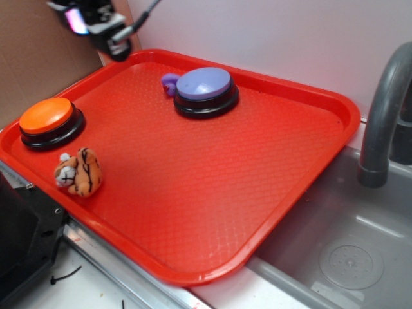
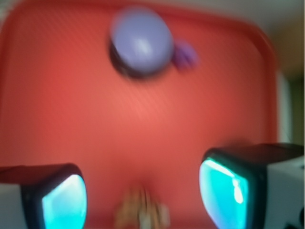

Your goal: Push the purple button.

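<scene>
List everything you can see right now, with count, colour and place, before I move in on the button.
purple button: one, lavender dome on a black base, far side of the tray
orange button: one, orange dome on a black base, tray's left corner
tiger toy: one, orange, black and white, near the tray's left edge, in front of the orange button
small purple toy: one, purple, right beside the purple button; contact unclear
tray: one, red, textured, holds all of the above
sink: one, grey, right of the tray
faucet: one, grey, over the sink
tool: one, black fingers with cyan pads, spread apart, above the tray's far left corner, holding nothing
</scene>
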Controlling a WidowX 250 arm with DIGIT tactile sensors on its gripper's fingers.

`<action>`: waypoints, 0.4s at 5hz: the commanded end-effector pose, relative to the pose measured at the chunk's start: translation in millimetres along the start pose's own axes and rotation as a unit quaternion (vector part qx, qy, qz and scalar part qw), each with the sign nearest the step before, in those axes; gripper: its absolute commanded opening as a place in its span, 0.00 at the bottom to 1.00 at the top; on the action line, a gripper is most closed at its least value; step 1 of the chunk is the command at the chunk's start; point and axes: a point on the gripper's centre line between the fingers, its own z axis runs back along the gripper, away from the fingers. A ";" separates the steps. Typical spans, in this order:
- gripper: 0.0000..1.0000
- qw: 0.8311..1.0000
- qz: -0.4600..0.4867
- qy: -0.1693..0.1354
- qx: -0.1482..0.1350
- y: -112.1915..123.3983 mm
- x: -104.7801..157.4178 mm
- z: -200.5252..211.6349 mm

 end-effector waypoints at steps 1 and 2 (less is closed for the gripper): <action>1.00 0.999 -0.001 -0.035 -0.008 15.1 68.0 -42.5; 1.00 0.999 -0.006 -0.046 -0.018 13.3 85.0 -63.1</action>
